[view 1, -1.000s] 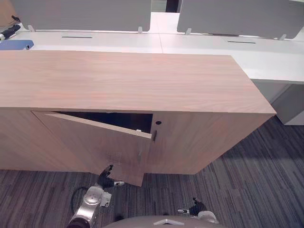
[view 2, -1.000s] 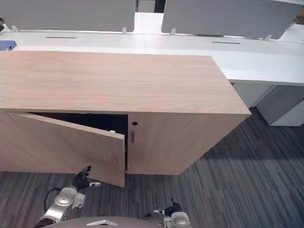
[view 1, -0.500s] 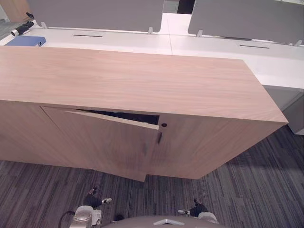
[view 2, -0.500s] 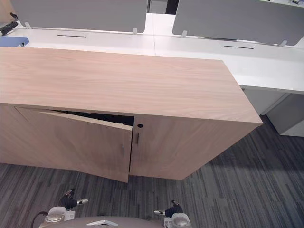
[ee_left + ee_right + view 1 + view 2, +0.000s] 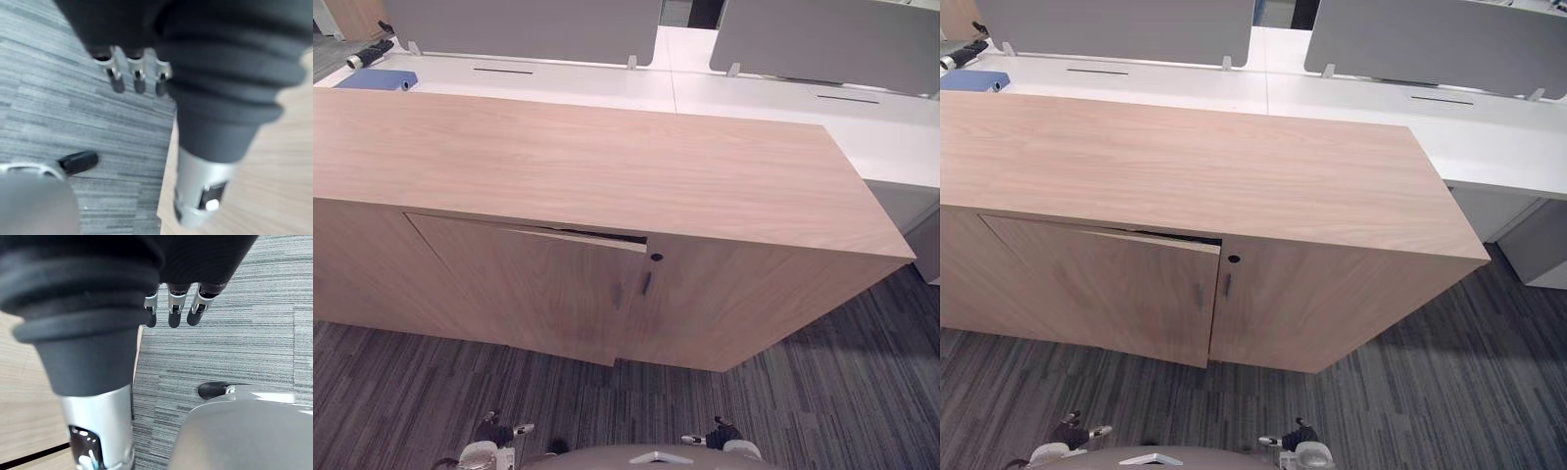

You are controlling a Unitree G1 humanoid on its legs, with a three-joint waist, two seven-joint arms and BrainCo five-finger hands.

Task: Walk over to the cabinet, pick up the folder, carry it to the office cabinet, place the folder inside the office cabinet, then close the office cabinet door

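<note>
Two hands hang low over the carpet (image 5: 401, 392), well short of the cabinet (image 5: 607, 166). The left hand (image 5: 496, 432) and right hand (image 5: 722, 434) are both slack, fingers (image 5: 138, 74) loosely straight in each wrist view, nothing in either. Folder: in neither hand. My guess is it lies inside the cabinet, hidden behind the left door (image 5: 519, 284). That door is nearly home but not flush; a thin dark gap (image 5: 592, 235) runs under the cabinet top, widest toward the free edge. Handling, as a judgement: the door is a stiff wooden panel, light on its hinges, smooth-faced and not fragile, so a flat push should swing it with no grasp needed. Best contact is on the face close to the free edge, beside the small dark handle (image 5: 618, 295), farthest from the hinge side. The folder, if thin card or plastic, would be light and bendy. If it stood proud of the shelf it could stop the door, which cannot be checked from here. Just beside is the right door (image 5: 754, 304), shut, with its own handle (image 5: 646, 284) and a round keyhole (image 5: 656, 258) above. Nothing stands between hands and door. Behind the cabinet are a white desk (image 5: 754, 98) and grey screens (image 5: 529, 20). A flat blue item (image 5: 374, 79) and a dark object (image 5: 372, 54) sit at the desk's far left corner, well apart from the door.
</note>
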